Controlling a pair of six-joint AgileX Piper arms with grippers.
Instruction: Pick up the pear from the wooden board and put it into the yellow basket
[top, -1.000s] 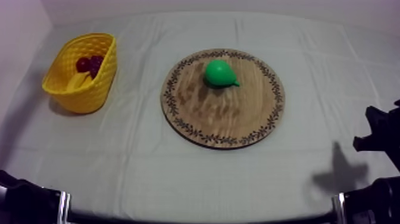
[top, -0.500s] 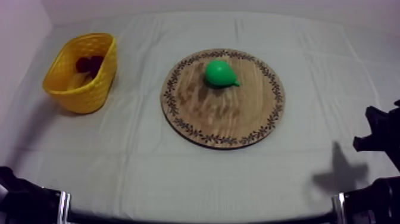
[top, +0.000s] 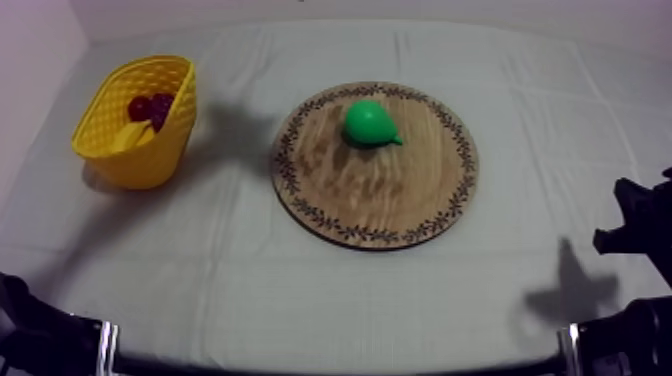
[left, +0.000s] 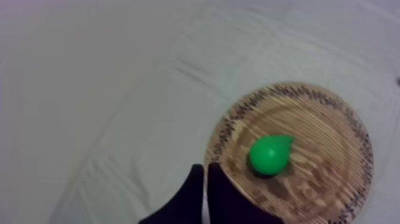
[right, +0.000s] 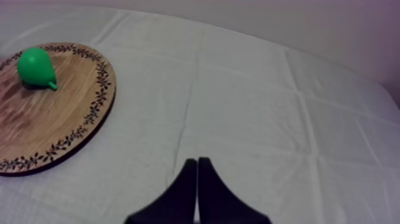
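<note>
Left arm (top: 40, 338) has shifted a good deal; pear (top: 369, 122) rests on wooden board (top: 380, 195)

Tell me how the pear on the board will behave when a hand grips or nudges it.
The pear lies on its side on the wooden board, so a nudge would probably roll it around its narrow end. Its smooth, rounded skin looks slippery; a grip across the wide belly seems safest.

You have a creased grey-white cloth (right: 250, 89) spread under and ahead of your right gripper (right: 197, 161). Well away from that gripper, at the table's opposite side, a yellow banana (top: 129, 136) lies beside some dark red fruit (top: 150, 106), kind unclear.
</note>
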